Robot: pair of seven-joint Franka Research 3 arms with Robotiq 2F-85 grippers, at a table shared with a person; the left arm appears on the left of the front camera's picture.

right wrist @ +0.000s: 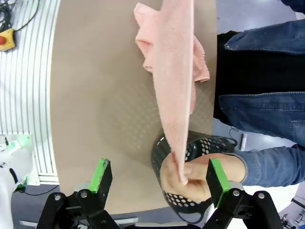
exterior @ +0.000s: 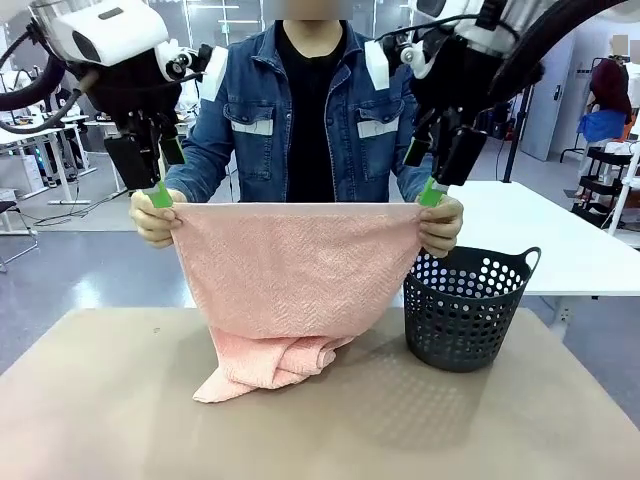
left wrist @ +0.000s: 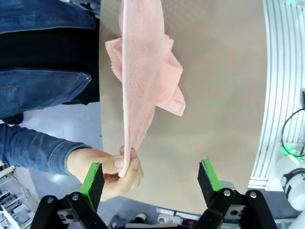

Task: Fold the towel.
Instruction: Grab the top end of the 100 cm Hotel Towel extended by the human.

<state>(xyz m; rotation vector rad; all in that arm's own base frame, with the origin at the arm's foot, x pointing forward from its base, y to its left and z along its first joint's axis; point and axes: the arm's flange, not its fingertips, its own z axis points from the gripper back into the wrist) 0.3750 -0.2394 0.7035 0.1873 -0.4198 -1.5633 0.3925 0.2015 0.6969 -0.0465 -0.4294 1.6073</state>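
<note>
A person in a denim jacket holds the salmon-pink towel (exterior: 295, 265) up by its two top corners; its lower part lies bunched on the table. My left gripper (exterior: 163, 185) hangs open just above the hand (exterior: 152, 218) at the towel's left corner. Over the other hand (exterior: 441, 225) my right gripper (exterior: 432, 182) is open too. In the left wrist view the towel (left wrist: 140, 86) hangs edge-on, and the pinched corner lies between the green pads (left wrist: 93, 177). In the right wrist view the towel (right wrist: 174, 81) ends in the hand (right wrist: 190, 179) between the pads (right wrist: 217, 180).
A dark perforated basket (exterior: 465, 305) stands on the table's right, close under the person's hand and the right gripper. The tan table (exterior: 120, 400) has bare room at left and front. A white table (exterior: 540, 235) lies behind at the right.
</note>
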